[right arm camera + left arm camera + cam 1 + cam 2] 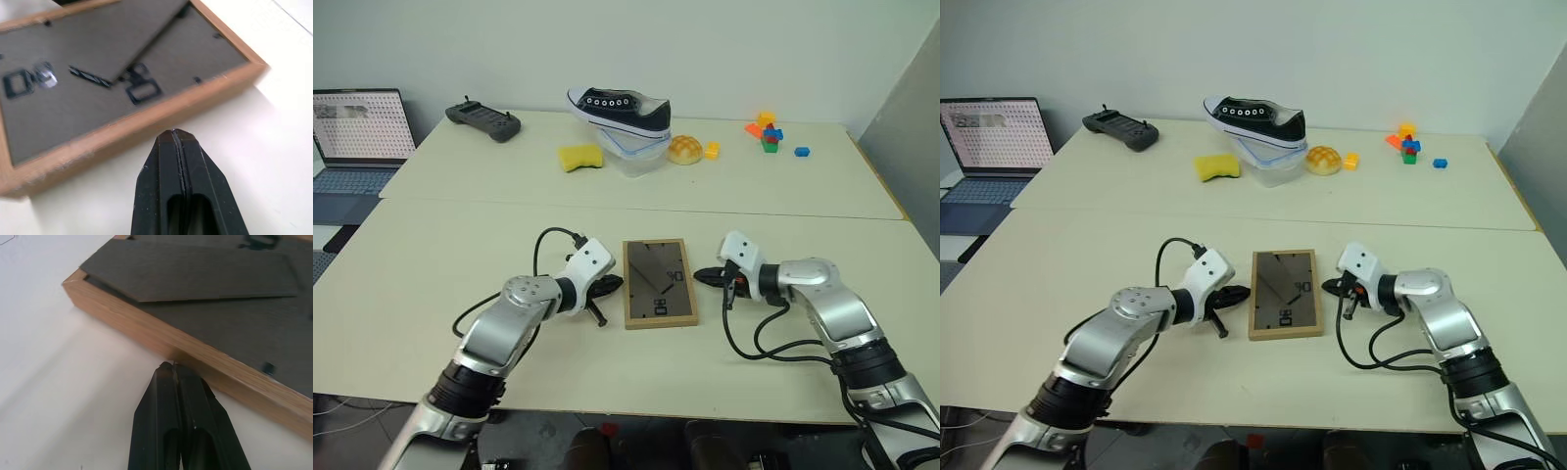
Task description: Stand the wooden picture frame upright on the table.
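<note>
Left eye view has the wooden picture frame (659, 283) lying flat, dark back board up, near the middle of the worktop (431, 255), between the two arms. Left gripper (612, 285) sits by the frame's left edge, its jaws closed on nothing, tips right at the wood in its wrist view. Right gripper (702, 277) sits just off the right edge, jaws also closed and empty, a small gap from the frame
</note>
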You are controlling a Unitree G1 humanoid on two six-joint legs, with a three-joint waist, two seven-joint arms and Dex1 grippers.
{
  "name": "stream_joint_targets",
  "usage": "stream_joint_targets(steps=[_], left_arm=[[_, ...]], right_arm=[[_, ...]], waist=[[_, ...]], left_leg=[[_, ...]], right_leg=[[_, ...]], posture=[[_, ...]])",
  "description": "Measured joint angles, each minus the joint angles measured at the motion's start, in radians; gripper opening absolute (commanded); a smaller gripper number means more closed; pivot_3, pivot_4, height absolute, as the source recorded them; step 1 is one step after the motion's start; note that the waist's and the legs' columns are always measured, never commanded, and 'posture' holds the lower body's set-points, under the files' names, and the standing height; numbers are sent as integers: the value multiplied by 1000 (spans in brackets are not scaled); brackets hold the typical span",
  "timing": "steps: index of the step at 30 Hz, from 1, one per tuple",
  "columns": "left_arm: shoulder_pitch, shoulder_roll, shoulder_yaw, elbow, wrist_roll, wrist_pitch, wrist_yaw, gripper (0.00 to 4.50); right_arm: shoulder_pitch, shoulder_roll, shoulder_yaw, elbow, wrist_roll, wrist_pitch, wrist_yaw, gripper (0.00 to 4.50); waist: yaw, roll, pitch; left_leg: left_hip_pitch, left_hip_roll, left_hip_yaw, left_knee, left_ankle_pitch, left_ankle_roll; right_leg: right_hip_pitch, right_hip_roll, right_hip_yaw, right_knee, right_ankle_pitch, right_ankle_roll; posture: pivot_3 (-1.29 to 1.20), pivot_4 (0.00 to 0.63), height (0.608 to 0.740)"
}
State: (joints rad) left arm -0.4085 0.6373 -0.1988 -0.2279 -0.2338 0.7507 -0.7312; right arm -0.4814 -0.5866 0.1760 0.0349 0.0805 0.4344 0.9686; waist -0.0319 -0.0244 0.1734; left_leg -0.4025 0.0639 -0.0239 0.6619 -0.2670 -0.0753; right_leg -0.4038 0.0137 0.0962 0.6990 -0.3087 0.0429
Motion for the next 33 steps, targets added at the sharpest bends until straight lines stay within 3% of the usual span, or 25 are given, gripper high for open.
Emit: stream_joint_targets(steps=[3,7,10,14,19,25,33], left_arm=[[2,40,116,-7,-131,138,-70,901],[-84,19,310,53,-369,540,-116,1729],[-215,-21,455,273,-541,810,-90,2405],[-201,-3,439,384,-627,855,-17,3295],[-143,1,378,366,-773,857,53,4444],[-108,-66,377,348,-789,852,126,4477],[-97,-156,343,363,-730,725,95,4477]], right_arm=[[33,-33,-25,-17,15,1,-3,0],[42,-48,-36,-28,21,-8,-1,0],[39,-30,-29,-25,20,-23,-8,0],[38,-14,-3,-21,15,-33,-16,0],[38,20,39,-32,12,-33,-26,0],[46,64,74,-59,10,-26,-54,0],[33,161,128,-52,-19,-19,-99,0]], waist=[[-1,0,0],[-5,0,0],[-6,-1,0],[-15,-1,0],[-18,-1,0],[-19,-1,0],[-2,1,-3]], left_leg=[[0,0,0,0,0,0],[0,0,-1,0,0,0],[0,0,-2,1,0,0],[0,0,-1,0,0,0],[0,1,-2,1,1,-2],[1,0,-1,1,1,-1],[2,-1,-1,2,2,-4]], right_leg=[[0,0,0,0,0,0],[1,1,-1,0,0,0],[1,1,-2,0,0,0],[0,0,-1,0,0,0],[0,0,-1,2,0,0],[0,0,-1,2,0,0],[3,-1,-1,2,0,0]], posture=[[0,150,740],[0,150,740],[0,150,740],[0,150,740],[0,150,740],[0,150,740],[0,150,740]])
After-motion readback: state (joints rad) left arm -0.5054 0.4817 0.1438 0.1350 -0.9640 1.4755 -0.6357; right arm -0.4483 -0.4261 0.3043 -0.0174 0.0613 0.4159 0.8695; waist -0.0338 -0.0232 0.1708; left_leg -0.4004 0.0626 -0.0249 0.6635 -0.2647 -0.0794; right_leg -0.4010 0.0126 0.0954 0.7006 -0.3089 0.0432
